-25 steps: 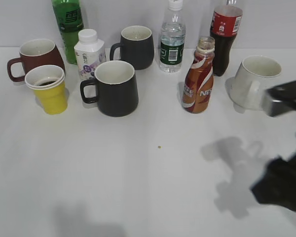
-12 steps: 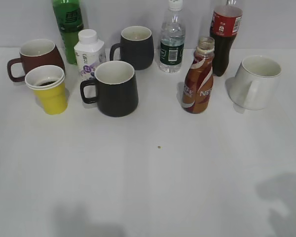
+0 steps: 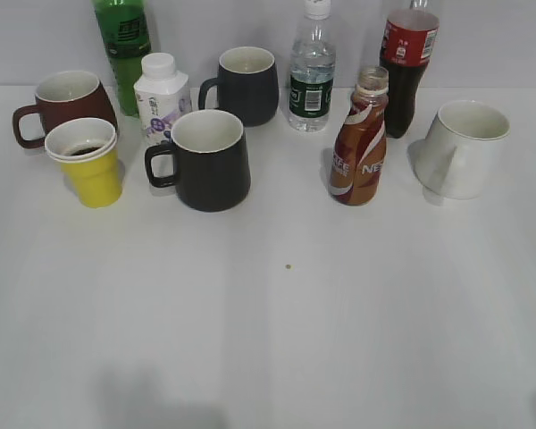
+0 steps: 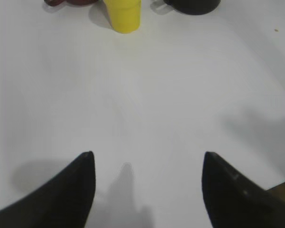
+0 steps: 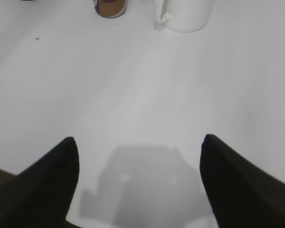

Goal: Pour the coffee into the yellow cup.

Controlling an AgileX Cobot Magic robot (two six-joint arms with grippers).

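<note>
Both my left gripper (image 4: 147, 164) and right gripper (image 5: 138, 147) hang wide apart, empty, over the white table (image 3: 268, 331), the Nescafe coffee bottle (image 3: 360, 143) standing uncapped right of the black mug (image 3: 208, 159), the yellow cup (image 3: 87, 161) far left.

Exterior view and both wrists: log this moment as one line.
brown curvy plastic coffee bottle: upright, uncapped | yellow paper cup: dark liquid inside | left end effector: open, empty | right end effector: open, empty

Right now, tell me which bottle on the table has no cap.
The coffee: its clear neck ends in an open mouth; the water bottle and milk bottle wear white caps.
</note>
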